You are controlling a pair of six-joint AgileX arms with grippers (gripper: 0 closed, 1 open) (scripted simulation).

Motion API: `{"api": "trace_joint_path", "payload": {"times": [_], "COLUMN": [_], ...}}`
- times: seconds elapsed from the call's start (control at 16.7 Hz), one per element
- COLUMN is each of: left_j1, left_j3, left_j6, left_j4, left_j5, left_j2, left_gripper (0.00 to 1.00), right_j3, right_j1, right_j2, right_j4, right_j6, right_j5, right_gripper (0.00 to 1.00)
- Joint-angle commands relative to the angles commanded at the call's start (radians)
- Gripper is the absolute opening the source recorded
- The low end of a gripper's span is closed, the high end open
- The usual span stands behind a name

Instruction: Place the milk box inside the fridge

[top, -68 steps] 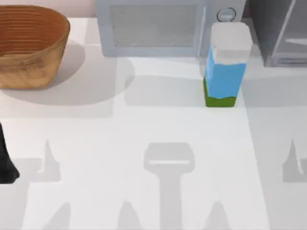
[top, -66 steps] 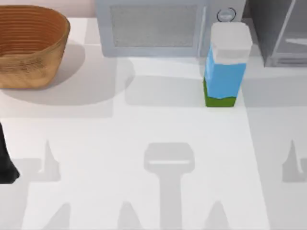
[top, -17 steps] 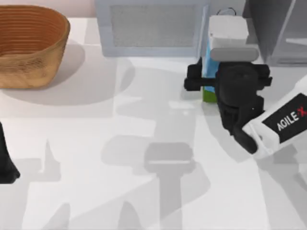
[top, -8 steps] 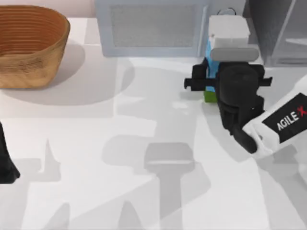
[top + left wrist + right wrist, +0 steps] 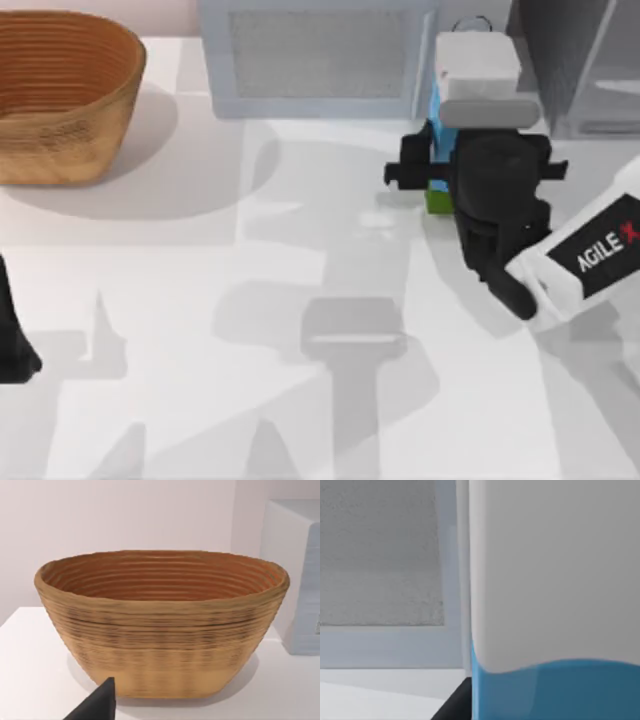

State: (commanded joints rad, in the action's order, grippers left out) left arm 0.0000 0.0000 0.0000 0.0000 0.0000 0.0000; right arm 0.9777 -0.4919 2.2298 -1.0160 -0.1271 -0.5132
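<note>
Top view: milk box [image 5: 476,66] stands upright near worktop's back edge, towards right, in front of microwave's [image 5: 318,55] right end; fridge [image 5: 578,62] sits at back right corner, just right of the box. Right gripper [image 5: 470,165] is at the box's lower body; a dark finger [image 5: 454,704] lies alongside its blue wall in right wrist view, but can't tell if jaws are clenched. Box's long axis is vertical, straight ahead of the jaws; right arm far nearer. Left gripper [image 5: 14,350] parked at left edge, facing basket [image 5: 162,625].

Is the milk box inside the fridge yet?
No. The milk box stands upright on the table, left of the fridge, with the right gripper at it.
</note>
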Motion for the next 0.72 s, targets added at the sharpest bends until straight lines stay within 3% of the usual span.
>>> {"api": "trace_joint_path", "payload": {"times": [0.36, 0.72], "left_j1": [0.000, 0.000], "left_j3": [0.000, 0.000], "left_j6": [0.000, 0.000], "left_j4": [0.000, 0.000], "left_j5": [0.000, 0.000], "left_j2": [0.000, 0.000], "left_gripper": [1.00, 1.00], "right_j3": [0.020, 0.106], "right_j1": [-0.002, -0.003], "right_j2": [-0.038, -0.253], "right_j4": [0.034, 0.361], "right_j6": [-0.001, -0.001], "right_j5": [0.000, 0.004], "right_gripper": [0.00, 0.00]}}
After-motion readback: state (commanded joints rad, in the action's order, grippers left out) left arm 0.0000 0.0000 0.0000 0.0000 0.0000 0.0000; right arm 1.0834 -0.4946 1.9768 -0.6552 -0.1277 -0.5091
